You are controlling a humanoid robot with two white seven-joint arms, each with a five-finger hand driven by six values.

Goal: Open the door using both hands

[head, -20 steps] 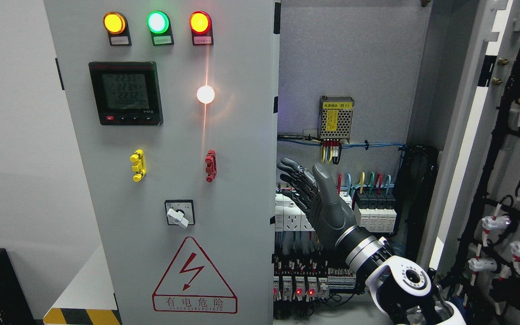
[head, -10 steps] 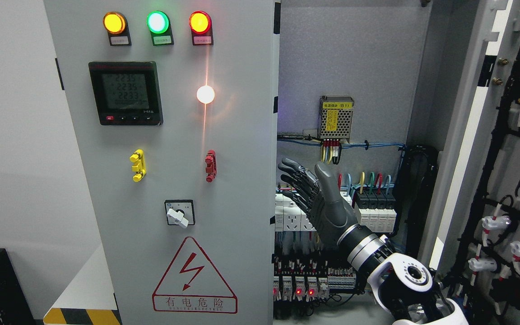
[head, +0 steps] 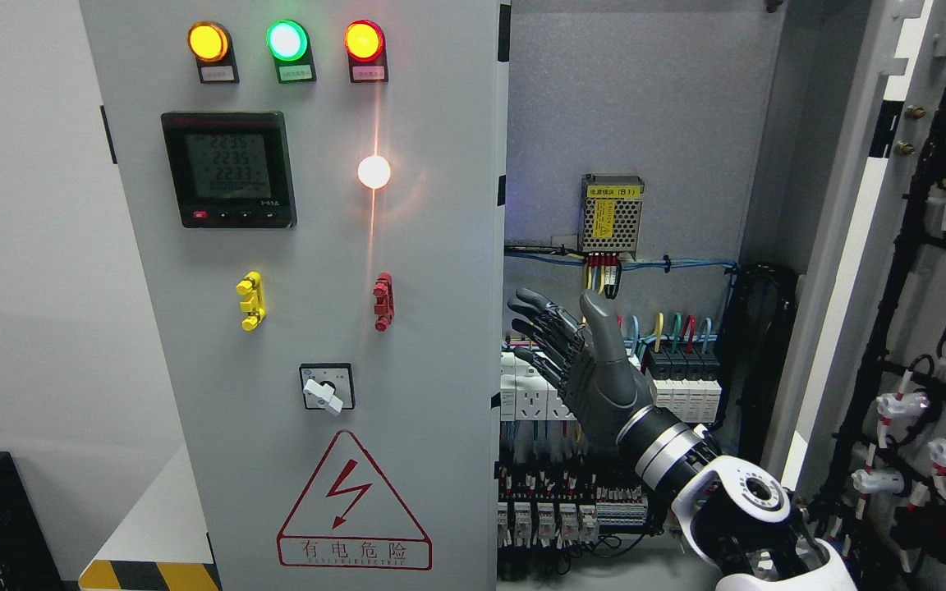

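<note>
— Where is your hand right now?

— My right hand (head: 584,361) sits just right of the frame's middle, my arm coming in from the lower right corner. The fingers (head: 540,322) are spread and straight, pointing up and to the left, the thumb (head: 602,324) raised. I hold nothing.

— And the doors?

— The left door (head: 309,295) fills the left and centre of the frame, shut, its right edge running down just left of my fingertips. I cannot tell whether they touch that edge. The right door (head: 851,205) stands swung out at the right side of the frame, its inner face with black cable bundles (head: 925,246) and white connectors turned toward me.

— What is on the shut door?

— Across the top, three lit lamps: amber (head: 208,41), green (head: 287,39), red (head: 364,40). Below them a black meter (head: 228,169) with a digit display, and a glowing white lamp (head: 374,171) to its right. Lower down, a yellow handle (head: 250,300) and a red handle (head: 383,301), then a white rotary switch (head: 326,387), then a red triangular shock warning label (head: 353,502) at the bottom.

— And behind your hand?

— The open cabinet interior (head: 629,107): a perforated power module with a yellow label (head: 612,213) in the upper middle, coloured wires under it, rows of breakers (head: 682,382) and terminal blocks lower down.

— Your other hand?

— Out of the frame.
</note>
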